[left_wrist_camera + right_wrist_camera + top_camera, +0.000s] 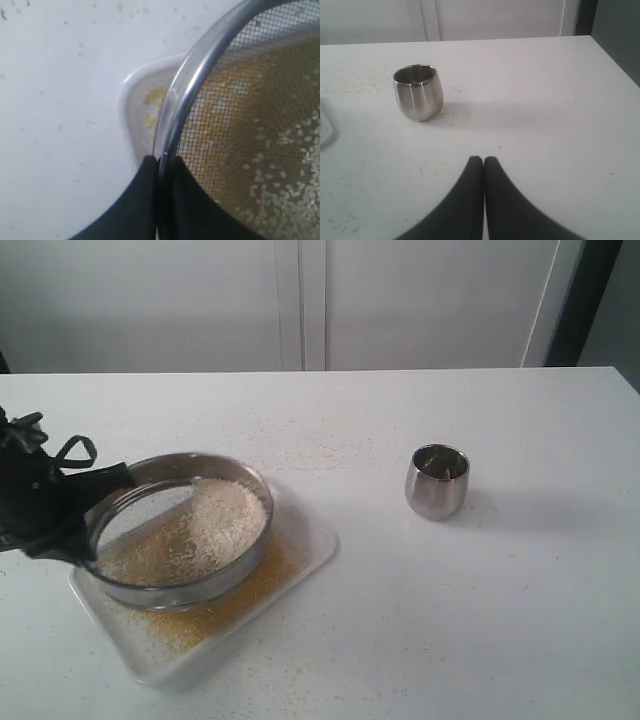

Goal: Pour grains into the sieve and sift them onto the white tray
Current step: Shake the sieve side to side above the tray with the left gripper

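The steel sieve [180,585] hangs tilted over the white tray [315,550], its right side raised. My left gripper [85,515] is shut on the sieve's rim [172,107], one finger outside and one inside the wall. Whitish grains [225,515] are heaped in the sieve's right half, and yellow grains [215,618] lie on the tray beneath. Through the mesh [250,125] the left wrist view shows yellow granules and white grains [295,200], with the tray's corner [131,87] beside it. My right gripper [483,160] is shut and empty over bare table, out of the exterior view.
A small rounded steel cup [438,481] stands upright on the table right of the tray, also seen as the cup [418,92] in the right wrist view. Fine grains are scattered on the white table [330,440]. A white wall runs behind.
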Controlling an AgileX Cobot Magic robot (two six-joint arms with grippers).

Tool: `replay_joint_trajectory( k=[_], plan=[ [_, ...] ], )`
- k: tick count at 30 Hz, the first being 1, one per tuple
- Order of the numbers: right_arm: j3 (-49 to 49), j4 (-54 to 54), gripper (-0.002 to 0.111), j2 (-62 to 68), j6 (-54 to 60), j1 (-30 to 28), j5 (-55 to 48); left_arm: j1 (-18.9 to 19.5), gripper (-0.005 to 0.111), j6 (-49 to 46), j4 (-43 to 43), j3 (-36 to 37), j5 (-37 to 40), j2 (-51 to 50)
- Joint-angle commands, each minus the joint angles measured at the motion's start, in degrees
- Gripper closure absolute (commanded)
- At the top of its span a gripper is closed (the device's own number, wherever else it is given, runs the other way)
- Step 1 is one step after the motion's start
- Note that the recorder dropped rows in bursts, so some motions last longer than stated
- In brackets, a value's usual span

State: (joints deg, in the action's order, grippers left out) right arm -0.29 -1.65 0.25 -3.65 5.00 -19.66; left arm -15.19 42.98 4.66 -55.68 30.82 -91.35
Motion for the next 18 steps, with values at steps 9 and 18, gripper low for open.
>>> replay_joint_trajectory(
  k=[9, 18],
  plan=[
    [0.3, -0.2, 0.108, -0.3, -0.1, -0.3, 0.5, 0.3, 0.107, -12.3, 11.8, -0.3, -4.6, 0.9],
    [0.3, -0.2, 0.108, -0.3, -0.1, -0.3, 0.5, 4.0, 0.107, -16.1, 12.8, -0.4, -0.1, 0.9]
  ],
)
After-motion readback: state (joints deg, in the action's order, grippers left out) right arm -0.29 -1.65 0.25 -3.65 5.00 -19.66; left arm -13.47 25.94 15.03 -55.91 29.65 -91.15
